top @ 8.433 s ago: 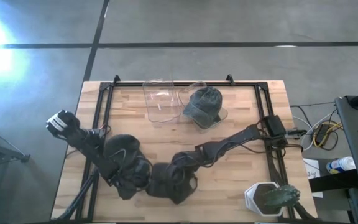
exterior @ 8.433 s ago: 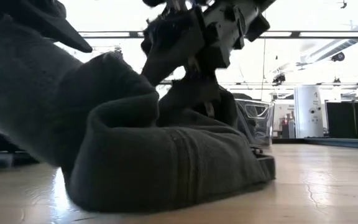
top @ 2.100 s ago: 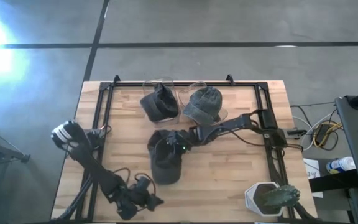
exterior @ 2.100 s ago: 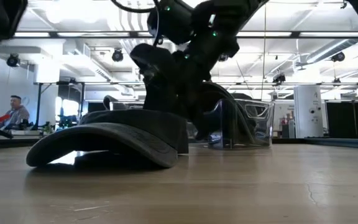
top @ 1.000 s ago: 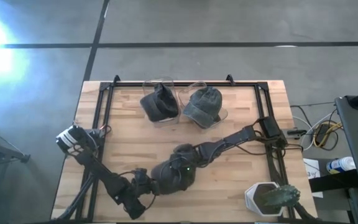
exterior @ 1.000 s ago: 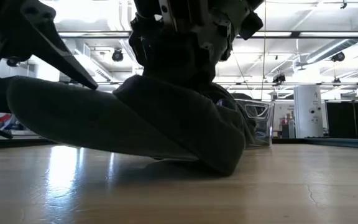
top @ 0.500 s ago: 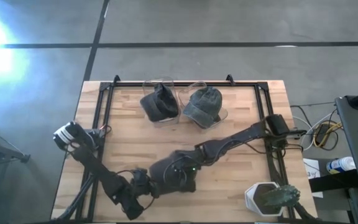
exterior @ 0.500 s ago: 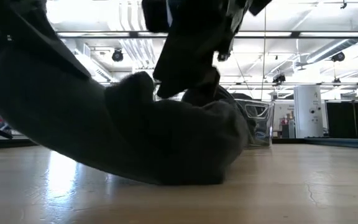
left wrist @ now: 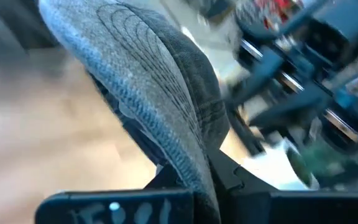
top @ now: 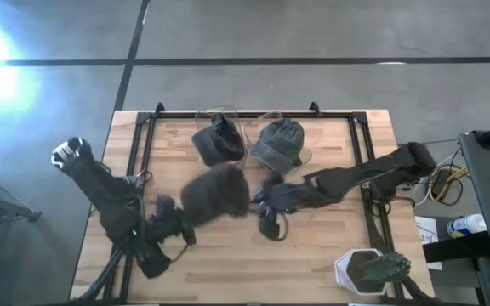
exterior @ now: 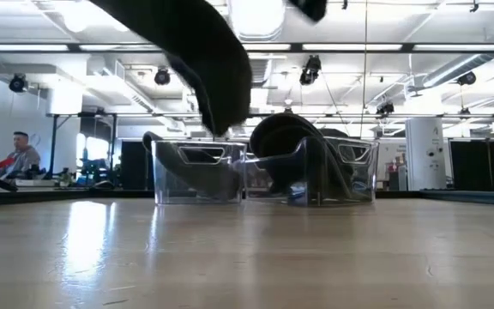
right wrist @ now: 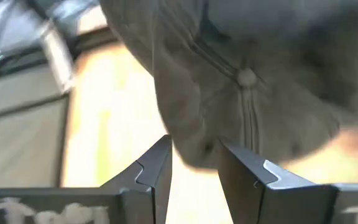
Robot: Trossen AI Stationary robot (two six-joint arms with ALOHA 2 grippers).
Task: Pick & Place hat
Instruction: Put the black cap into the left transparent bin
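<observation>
A dark grey cap (top: 215, 194) hangs in the air over the middle of the table, held by my left gripper (top: 179, 223), which reaches in from the near left. In the low view the cap (exterior: 204, 60) is well above the wood. My right gripper (top: 264, 211) is open just to the cap's right. Its wrist view looks at the crown and top button (right wrist: 247, 76) close ahead, and I cannot tell whether the fingers touch it. Two clear bins stand at the far edge. The left bin holds a dark cap (top: 218, 140) and the right bin a grey-green cap (top: 279, 143). My left gripper (left wrist: 194, 177) pinches the cap's brim at its curved edge (left wrist: 185, 155) between its two fingers. The fingers come at it from the table's near-left side, slanting slightly downward. The cap is lifted clear of the table, and its crown stands out beyond the fingers toward the right arm.
A black frame rail (top: 139, 161) runs round the tabletop. A white pot with a green plant (top: 368, 270) sits at the near right corner. Cables (top: 432, 183) lie off the right edge. Bare wood (exterior: 247, 257) lies below the cap. A person (exterior: 15, 156) sits far off in the room.
The cap lay on the table near the near edge under both grippers. It is now lifted clear and has been carried toward the far edge in my left gripper, which rose with it. My right gripper has risen along with the cap and stayed close beside it.
</observation>
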